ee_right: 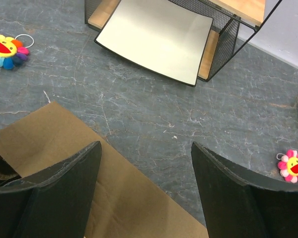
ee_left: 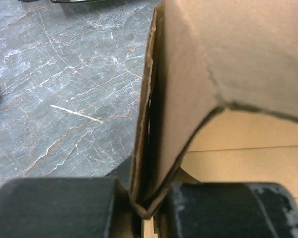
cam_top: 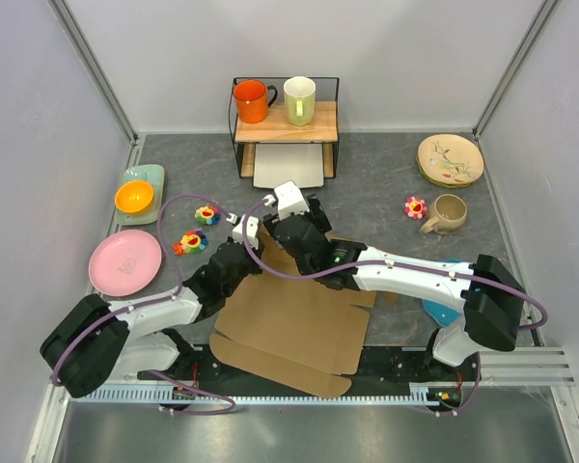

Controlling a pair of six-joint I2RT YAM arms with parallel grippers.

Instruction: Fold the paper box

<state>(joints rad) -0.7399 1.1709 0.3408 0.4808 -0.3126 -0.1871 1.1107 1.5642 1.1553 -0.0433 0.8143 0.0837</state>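
At the far side of the grey marbled surface (cam_top: 367,178) stands a wire shelf (cam_top: 323,121) with a wooden top. It bears an orange mug (cam_top: 252,100) left of a pale yellow mug (cam_top: 299,99), and a white tray (cam_top: 289,166) lies beneath. On the left, an orange bowl (cam_top: 134,197) sits on a pale green dish (cam_top: 154,176), a pink plate (cam_top: 124,262) lies nearer, and two flower toys (cam_top: 207,213) (cam_top: 190,241) lie beside them. On the right are stacked floral plates (cam_top: 450,159), a beige mug (cam_top: 448,213) and another flower toy (cam_top: 415,206).

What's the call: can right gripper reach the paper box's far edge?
Probably yes: right gripper hangs open above the paper box edge, nothing between; left gripper pinches a flap alongside.
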